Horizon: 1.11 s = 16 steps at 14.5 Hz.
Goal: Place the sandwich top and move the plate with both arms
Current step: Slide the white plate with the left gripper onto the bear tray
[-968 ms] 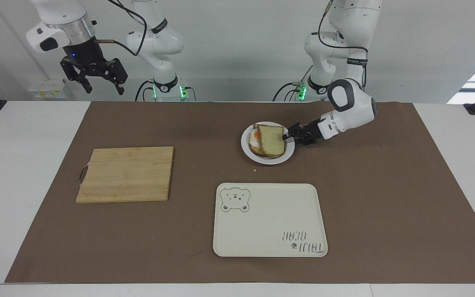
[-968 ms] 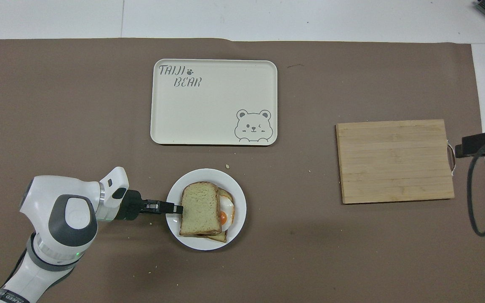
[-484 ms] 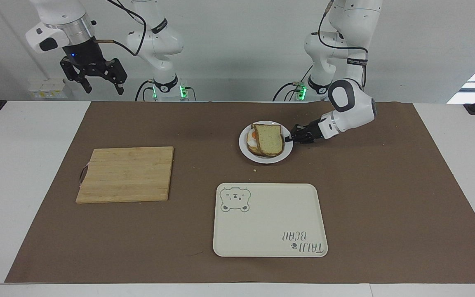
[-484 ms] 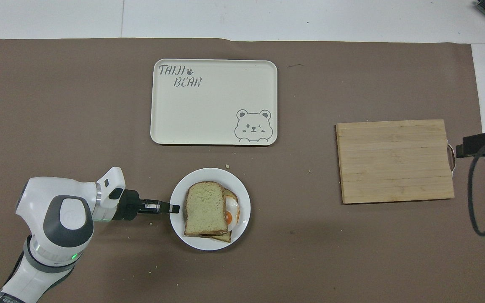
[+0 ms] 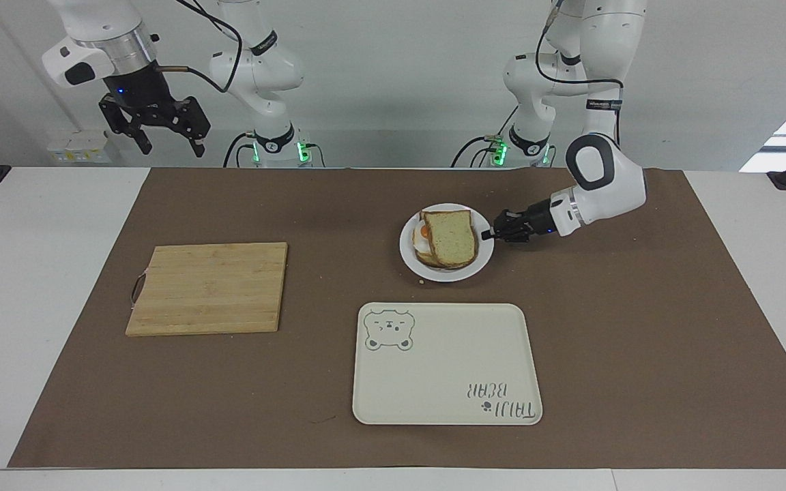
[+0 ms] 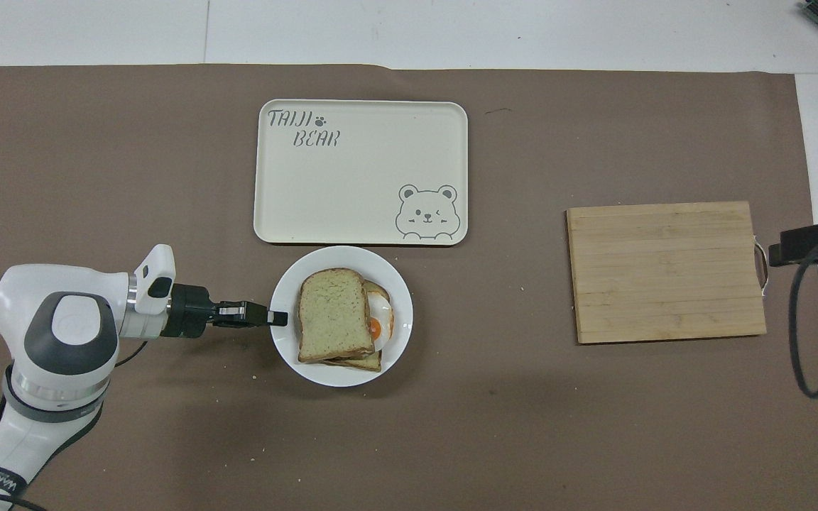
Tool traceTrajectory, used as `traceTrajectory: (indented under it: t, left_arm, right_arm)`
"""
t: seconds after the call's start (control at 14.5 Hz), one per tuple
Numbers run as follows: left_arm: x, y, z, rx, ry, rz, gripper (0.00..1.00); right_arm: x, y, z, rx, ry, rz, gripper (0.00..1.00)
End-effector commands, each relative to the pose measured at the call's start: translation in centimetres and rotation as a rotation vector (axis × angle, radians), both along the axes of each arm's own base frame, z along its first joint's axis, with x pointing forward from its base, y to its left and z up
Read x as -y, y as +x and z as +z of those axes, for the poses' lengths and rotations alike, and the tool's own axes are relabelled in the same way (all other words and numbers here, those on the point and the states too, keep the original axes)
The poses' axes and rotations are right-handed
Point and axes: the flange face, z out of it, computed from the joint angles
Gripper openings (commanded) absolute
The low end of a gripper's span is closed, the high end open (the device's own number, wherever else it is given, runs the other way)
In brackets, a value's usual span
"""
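The pale speckled bread slice (image 6: 332,314) lies on the egg-topped slice on the round white plate (image 6: 341,372) — rounded end pointing away from the robots. Left tool (image 6: 277,317) pinches the plate's rim; right tool (image 5: 168,144) waits raised, wide.

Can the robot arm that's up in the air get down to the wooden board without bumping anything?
Probably yes. The right gripper hangs open above the right arm's end of the table, and the wooden board lies bare at that same end. Nothing stands between them.
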Motion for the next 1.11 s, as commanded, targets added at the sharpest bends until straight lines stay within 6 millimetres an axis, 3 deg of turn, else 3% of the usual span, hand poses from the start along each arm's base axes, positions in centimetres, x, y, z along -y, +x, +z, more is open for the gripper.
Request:
traceTrajectory:
  t: [0.0, 0.48, 0.69, 0.83, 1.04]
  left_arm:
    - [0.6, 4.3, 1.6, -0.029, -0.063, 0.022, 0.00]
    - [2.7, 14.2, 5.3, -0.091, -0.058, 0.173, 0.00]
    - [2.8, 17.8, 4.6, -0.074, -0.082, 0.194, 0.00]
    - [3.2, 19.7, 2.9, -0.068, -0.081, 0.197, 0.00]
    - [3.8, 22.2, 1.8, -0.029, -0.079, 0.224, 0.00]
  right_arm:
    - [0.3, -0.5, -0.1, 0.010, -0.018, 0.016, 1.00]
    - [0.3, -0.5, -0.1, 0.008, -0.018, 0.016, 1.00]
    - [0.3, -0.5, -0.1, 0.010, -0.018, 0.016, 1.00]
    - [0.2, -0.5, -0.1, 0.010, -0.018, 0.017, 1.00]
    - [0.2, -0.5, -0.1, 0.010, -0.018, 0.017, 1.00]
